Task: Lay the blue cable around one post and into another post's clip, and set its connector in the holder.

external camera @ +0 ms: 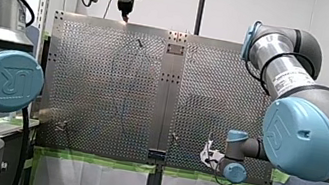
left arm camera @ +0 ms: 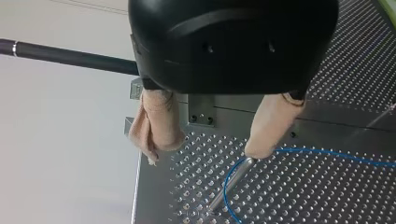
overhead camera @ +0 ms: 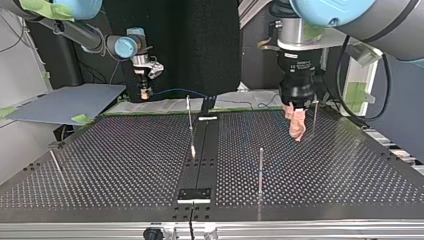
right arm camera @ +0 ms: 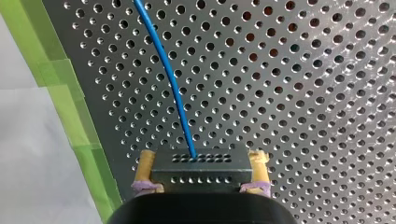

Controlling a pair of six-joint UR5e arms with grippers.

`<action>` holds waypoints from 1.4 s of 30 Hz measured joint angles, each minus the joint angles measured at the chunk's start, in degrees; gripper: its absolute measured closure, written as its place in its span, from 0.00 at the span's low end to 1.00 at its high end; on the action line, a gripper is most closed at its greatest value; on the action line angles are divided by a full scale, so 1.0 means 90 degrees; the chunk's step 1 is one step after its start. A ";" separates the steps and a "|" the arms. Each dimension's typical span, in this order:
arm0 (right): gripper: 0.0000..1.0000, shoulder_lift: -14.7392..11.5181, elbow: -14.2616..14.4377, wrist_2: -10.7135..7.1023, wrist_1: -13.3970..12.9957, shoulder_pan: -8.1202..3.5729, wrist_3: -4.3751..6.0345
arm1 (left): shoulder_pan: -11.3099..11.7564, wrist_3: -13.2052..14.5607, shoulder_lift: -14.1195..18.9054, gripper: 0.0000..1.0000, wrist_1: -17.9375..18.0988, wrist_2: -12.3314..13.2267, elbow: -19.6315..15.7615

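My right gripper (right arm camera: 201, 161) is shut on a black perforated connector (right arm camera: 201, 171), yellow pads (right arm camera: 145, 163) on either side of it. The blue cable (right arm camera: 170, 79) leaves the connector and runs ahead over the perforated plate. In the top view this gripper (overhead camera: 145, 92) hangs at the far left edge, with the cable (overhead camera: 175, 91) trailing toward the middle. My left gripper (left arm camera: 208, 144) stands open with nothing between its beige pads (left arm camera: 268, 133). Under one pad the cable (left arm camera: 327, 156) bends round a thin metal post (left arm camera: 229, 186). A holder block (left arm camera: 201, 109) lies just beyond.
Thin posts (overhead camera: 189, 117) (overhead camera: 260, 170) (overhead camera: 315, 117) stand on the perforated table (overhead camera: 125, 165). A black plate (overhead camera: 194, 194) sits on the centre strip by the top view's near edge. Green tape (right arm camera: 70, 93) lines the table edge. A grey sheet (overhead camera: 65, 102) lies off the table.
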 joint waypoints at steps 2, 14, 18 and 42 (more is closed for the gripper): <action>1.00 -0.0001 0.0000 0.0000 0.0000 -0.0001 -0.0003 | -0.0002 -0.0005 0.0001 0.00 -0.0001 0.0000 0.0000; 1.00 0.0004 0.0000 0.0000 0.0000 0.0002 -0.0009 | -0.0013 -0.0009 0.0003 0.00 0.0002 0.0000 0.0000; 1.00 0.0003 0.0000 0.0000 0.0000 0.0000 -0.0010 | -0.0014 -0.0009 0.0003 0.00 0.0000 0.0000 0.0000; 1.00 -0.0001 0.0000 0.0000 0.0000 0.0025 -0.0010 | -0.0243 0.0132 -0.0012 0.00 0.0436 0.0371 -0.0562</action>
